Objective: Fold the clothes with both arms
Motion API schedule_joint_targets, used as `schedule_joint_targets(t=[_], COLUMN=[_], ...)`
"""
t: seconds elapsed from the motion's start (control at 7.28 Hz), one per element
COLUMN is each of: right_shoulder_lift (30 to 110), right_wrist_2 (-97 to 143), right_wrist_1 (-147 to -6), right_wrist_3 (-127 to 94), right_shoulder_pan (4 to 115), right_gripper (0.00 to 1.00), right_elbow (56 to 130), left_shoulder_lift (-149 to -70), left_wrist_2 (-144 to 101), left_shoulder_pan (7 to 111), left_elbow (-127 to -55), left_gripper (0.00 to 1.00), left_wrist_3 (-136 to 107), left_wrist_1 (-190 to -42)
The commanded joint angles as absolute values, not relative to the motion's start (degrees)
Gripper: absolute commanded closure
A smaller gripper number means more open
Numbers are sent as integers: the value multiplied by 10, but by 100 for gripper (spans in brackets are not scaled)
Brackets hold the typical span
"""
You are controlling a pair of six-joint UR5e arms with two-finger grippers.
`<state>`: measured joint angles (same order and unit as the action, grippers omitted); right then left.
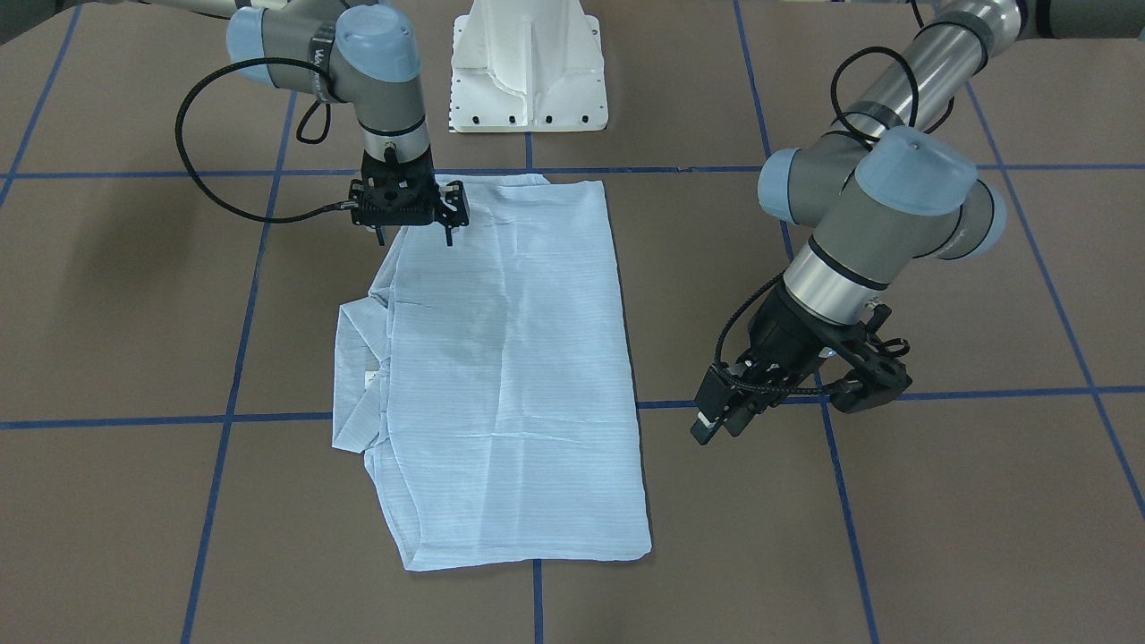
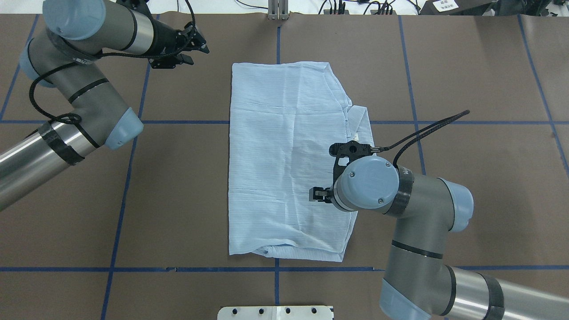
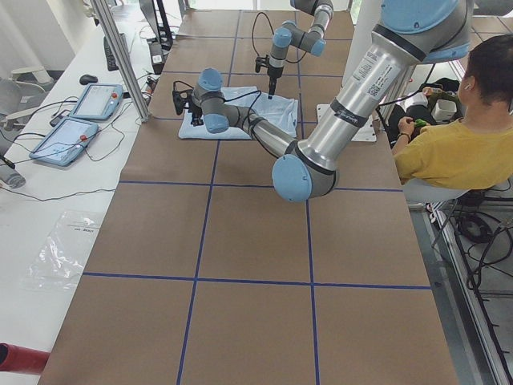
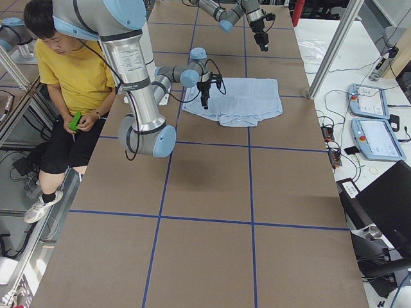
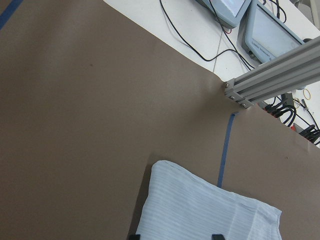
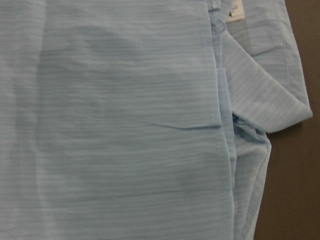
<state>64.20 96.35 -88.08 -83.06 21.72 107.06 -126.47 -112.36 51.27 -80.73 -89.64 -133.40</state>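
Observation:
The clothes, one light-blue striped shirt (image 1: 510,358) (image 2: 284,155), lie flat in a tall folded rectangle at the table's middle. Its collar (image 1: 358,376) (image 6: 270,85) sticks out on one long side. My right gripper (image 1: 415,234) (image 2: 328,174) hangs open just above the shirt, close to the collar side and the end nearest the base, with nothing between its fingers. In the right wrist view the cloth (image 6: 125,125) fills the frame. My left gripper (image 1: 716,420) (image 2: 195,51) is open and raised off to the side, clear of the shirt (image 5: 200,210).
The white pedestal base (image 1: 528,80) (image 2: 275,312) stands at the robot's edge. Blue tape lines (image 1: 224,420) grid the brown table. A seated person in yellow (image 3: 457,144) (image 4: 70,70) is beside the base. Control tablets (image 3: 80,112) (image 4: 372,122) and an aluminium post (image 5: 270,75) sit beyond the far edge.

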Motion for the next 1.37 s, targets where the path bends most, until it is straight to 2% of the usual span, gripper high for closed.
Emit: schedule_joint_targets(t=[0.0,0.41,0.82,1.24], right_shoulder_lift=[647,663,680,692], right_wrist_2=[962,949,901,883], right_wrist_1=[-842,-842,-837,-837], right_wrist_3=[-1034,-1264,-1444,-1454], right_shoulder_pan=[207,194,125,104], right_gripper=[0,0,0,0], right_elbow=[1077,1104,1117,1116], left_shoulder_lift=[-1260,-1260,-1252,-1252], left_wrist_2=[-1122,-1122,-1121,-1117], left_shoulder_pan=[512,512,510,509], left_elbow=[-816,-817,-817,-817], left_gripper=[43,43,43,43], left_wrist_3=[-896,-896,-896,-896], left_wrist_1=[-1332,-1332,-1334,-1334])
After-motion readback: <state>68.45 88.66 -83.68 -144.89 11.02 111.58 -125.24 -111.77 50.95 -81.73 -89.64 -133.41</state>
